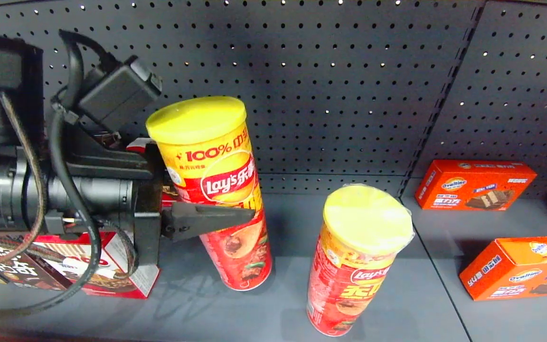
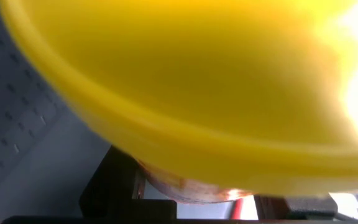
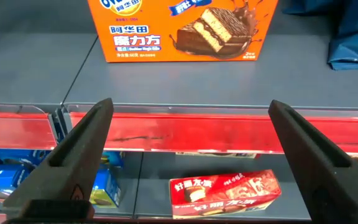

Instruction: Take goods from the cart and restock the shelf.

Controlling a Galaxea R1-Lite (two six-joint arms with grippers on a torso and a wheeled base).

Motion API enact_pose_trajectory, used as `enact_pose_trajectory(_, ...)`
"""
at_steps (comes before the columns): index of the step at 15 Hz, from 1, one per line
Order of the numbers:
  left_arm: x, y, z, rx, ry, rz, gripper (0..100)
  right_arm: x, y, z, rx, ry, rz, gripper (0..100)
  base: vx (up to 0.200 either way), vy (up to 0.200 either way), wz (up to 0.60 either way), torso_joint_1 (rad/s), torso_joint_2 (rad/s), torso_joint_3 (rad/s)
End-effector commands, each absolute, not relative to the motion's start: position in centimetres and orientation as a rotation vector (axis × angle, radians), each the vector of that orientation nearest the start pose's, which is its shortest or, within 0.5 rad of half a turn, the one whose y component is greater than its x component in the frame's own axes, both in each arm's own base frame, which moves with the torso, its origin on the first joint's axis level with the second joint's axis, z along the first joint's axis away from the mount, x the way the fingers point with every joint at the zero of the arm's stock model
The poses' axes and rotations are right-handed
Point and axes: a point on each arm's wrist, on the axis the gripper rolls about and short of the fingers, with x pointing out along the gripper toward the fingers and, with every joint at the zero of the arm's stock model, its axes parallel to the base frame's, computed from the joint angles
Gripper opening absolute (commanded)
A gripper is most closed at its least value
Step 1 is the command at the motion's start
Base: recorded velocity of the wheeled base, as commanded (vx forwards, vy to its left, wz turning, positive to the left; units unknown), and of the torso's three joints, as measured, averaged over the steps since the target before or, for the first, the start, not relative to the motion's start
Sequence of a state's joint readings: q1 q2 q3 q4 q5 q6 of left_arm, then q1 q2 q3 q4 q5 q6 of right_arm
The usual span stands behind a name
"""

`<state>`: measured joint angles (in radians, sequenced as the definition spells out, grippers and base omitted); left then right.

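Observation:
A tall red chips can (image 1: 226,204) with a yellow lid leans leftward on the grey shelf (image 1: 283,294), its base at or just above the board. My left gripper (image 1: 214,197) is shut on its middle, one dark finger (image 1: 207,219) crossing the front. In the left wrist view the can's yellow lid (image 2: 197,93) sits right in front of the camera. A second, plastic-wrapped chips can (image 1: 354,261) stands to its right, apart from it. My right gripper (image 3: 191,107) is open and holds nothing, facing the shelf's red front strip (image 3: 197,134).
A red snack box (image 1: 107,275) lies under my left arm. Two orange wafer boxes (image 1: 475,184) (image 1: 523,267) lie on the adjoining bay, and the pegboard back wall (image 1: 330,85) is close behind. An orange box (image 3: 179,28) sits above the strip, with a small red box (image 3: 225,193) on the lower shelf.

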<state>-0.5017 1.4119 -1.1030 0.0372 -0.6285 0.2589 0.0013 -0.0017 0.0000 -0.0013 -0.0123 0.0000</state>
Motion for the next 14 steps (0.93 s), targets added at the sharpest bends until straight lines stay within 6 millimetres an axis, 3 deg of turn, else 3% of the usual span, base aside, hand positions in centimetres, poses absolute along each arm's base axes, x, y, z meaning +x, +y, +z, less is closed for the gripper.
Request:
enact_pose_trajectory(1, 22.5, -14.2, 29.7, 0.228, 0.229, -1.17, 0, -2.3, 0.0, 7.6, 0.0, -0.002, -0.011, 100, 0.0, 0.0, 0.0, 0.0, 0.0, 0.0)
enact_pose_trajectory(6, 28.2, -16.7, 26.4, 0.294, 0.203, -1.183, 0, -2.3, 0.0, 7.6, 0.0, -0.002, -0.011, 100, 0.0, 0.0, 0.0, 0.0, 0.0, 0.0)
enact_pose_trajectory(9, 29.9, -17.6, 24.6, 0.297, 0.238, -1.196, 0, -2.3, 0.0, 7.6, 0.0, -0.002, -0.011, 100, 0.0, 0.0, 0.0, 0.0, 0.0, 0.0)
enact_pose_trajectory(14, 32.8, -18.0, 24.3, 0.272, 0.207, -1.245, 0, -2.3, 0.0, 7.6, 0.0, -0.002, -0.011, 100, 0.0, 0.0, 0.0, 0.0, 0.0, 0.0)
